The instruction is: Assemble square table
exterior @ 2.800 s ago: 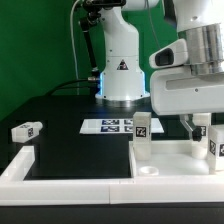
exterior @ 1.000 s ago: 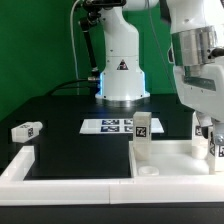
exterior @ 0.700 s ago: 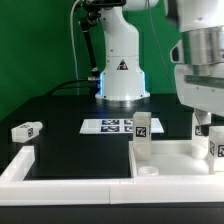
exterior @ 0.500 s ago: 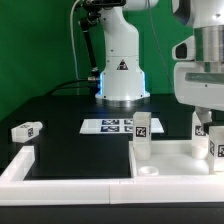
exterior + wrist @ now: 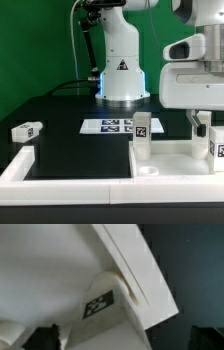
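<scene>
The white square tabletop [image 5: 170, 166] lies at the exterior view's lower right, with three white tagged legs standing upright in its corner sockets: one at the back left [image 5: 143, 134], one at the back [image 5: 200, 131] and one at the right edge [image 5: 218, 146]. A fourth leg [image 5: 25, 130] lies loose on the black table at the exterior view's left. My gripper [image 5: 198, 124] hangs over the leg at the right edge, open, with a finger on each side of it. In the wrist view the gripper [image 5: 125, 339] straddles this leg [image 5: 105, 308], which stands on the tabletop [image 5: 50, 269]; a gap shows beside one finger.
The marker board [image 5: 108, 125] lies flat in front of the robot base [image 5: 122, 75]. Long white border rails [image 5: 60, 185] run along the front and the exterior view's left. The black table [image 5: 70, 145] lies between the loose leg and the tabletop.
The hand has turned about its vertical axis above the leg at the right edge, from narrow side to broad side facing the camera. Legs and tabletop have not shifted.
</scene>
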Action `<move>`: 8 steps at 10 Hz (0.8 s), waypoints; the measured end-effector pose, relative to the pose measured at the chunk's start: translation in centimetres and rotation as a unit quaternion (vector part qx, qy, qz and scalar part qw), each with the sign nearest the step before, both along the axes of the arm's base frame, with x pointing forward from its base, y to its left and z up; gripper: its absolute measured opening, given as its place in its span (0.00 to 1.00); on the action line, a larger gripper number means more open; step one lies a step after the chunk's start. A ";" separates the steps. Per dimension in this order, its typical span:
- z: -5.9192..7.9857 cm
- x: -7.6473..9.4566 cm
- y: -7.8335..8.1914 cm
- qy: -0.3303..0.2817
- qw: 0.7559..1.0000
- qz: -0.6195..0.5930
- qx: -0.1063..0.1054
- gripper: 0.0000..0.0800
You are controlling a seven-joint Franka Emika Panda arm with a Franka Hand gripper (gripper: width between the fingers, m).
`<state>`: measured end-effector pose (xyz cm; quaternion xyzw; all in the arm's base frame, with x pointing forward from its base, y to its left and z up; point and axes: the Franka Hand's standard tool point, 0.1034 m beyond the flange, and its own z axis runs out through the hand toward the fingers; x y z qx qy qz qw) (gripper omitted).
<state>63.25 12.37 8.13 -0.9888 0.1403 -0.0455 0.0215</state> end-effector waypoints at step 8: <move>-0.2 -0.1 -0.5 0.006 0.990 -0.144 0.012 0.36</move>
